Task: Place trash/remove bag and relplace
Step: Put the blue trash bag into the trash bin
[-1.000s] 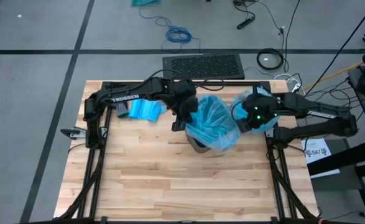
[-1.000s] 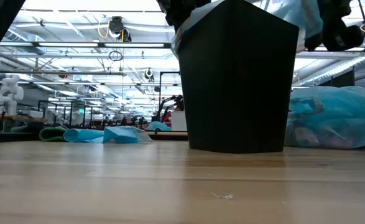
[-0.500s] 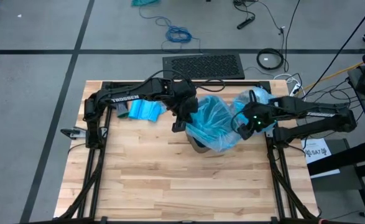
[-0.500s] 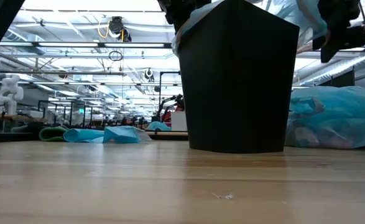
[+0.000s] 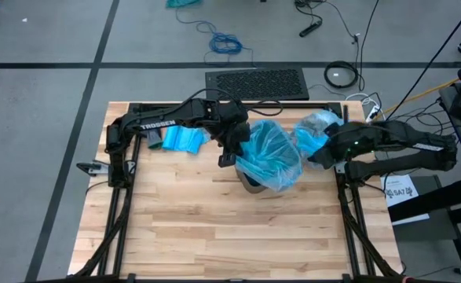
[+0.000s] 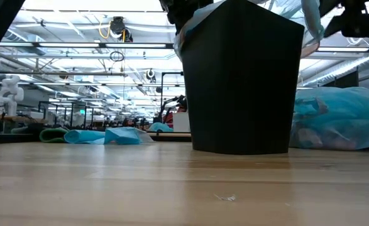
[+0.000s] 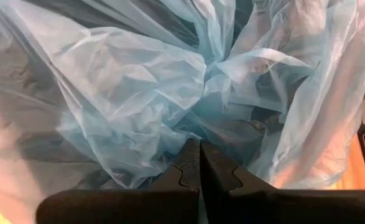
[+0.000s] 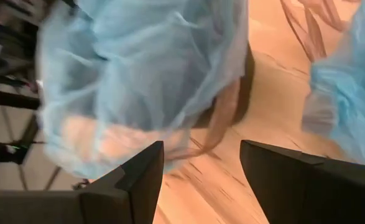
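The right gripper (image 5: 318, 157) is pulling back from the bag-lined bin (image 5: 268, 161) toward the table's right edge, fingers spread.

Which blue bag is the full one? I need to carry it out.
On the wooden table, find the black bin lined with a blue bag. The full bag lies on the tabletop at the bin's right-arm side, bulging, unlike the flat folded bags opposite.
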### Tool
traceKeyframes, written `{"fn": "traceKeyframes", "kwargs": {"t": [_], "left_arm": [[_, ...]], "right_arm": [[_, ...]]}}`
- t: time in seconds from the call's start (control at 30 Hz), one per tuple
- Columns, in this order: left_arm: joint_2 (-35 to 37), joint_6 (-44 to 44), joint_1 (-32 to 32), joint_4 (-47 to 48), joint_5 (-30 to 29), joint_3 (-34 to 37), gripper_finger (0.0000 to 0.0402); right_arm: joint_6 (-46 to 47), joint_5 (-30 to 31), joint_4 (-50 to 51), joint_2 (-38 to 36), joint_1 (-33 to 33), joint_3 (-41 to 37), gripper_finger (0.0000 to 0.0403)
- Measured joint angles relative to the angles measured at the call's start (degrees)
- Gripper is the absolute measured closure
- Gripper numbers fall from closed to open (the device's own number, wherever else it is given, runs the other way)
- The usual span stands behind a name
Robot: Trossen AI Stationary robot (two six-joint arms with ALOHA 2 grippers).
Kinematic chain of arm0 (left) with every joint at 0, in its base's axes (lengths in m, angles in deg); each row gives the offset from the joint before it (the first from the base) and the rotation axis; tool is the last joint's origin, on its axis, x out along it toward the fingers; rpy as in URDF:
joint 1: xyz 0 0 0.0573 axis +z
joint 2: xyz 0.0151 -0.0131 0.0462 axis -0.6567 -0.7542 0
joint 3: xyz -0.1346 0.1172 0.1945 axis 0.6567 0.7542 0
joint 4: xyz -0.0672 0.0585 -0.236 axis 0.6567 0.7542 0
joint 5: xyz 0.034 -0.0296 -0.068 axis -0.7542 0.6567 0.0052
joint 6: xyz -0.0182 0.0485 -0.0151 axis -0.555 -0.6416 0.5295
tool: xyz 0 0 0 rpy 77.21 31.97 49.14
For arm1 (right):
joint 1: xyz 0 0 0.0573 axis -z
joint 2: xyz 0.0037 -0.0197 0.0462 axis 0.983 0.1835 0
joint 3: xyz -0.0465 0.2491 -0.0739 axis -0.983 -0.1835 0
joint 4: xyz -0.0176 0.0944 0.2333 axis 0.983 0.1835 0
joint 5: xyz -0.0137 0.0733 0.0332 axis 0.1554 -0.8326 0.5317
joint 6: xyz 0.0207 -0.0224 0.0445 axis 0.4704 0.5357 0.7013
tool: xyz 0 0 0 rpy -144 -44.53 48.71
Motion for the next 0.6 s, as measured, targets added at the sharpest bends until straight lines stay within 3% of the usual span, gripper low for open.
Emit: {"fn": "traceKeyframes", "kwargs": {"t": [0.17, 0.43, 0.6], "left_arm": [[0.00, 0.00, -0.41, -0.02, -0.19, 0.00, 0.0399], [0.00, 0.47, -0.32, -0.11, -1.07, 0.00, 0.0399], [0.88, 2.07, -0.69, -1.33, -2.81, 0.04, 0.0399]], "right_arm": [[1.10, 0.22, -5.54, -1.75, -0.01, 0.00, 0.0199], [-9.22, -1.89, -30.34, 4.63, -6.47, 0.02, 0.0200], [-9.99, -1.89, -29.90, 11.68, -11.69, 0.03, 0.0200]]}}
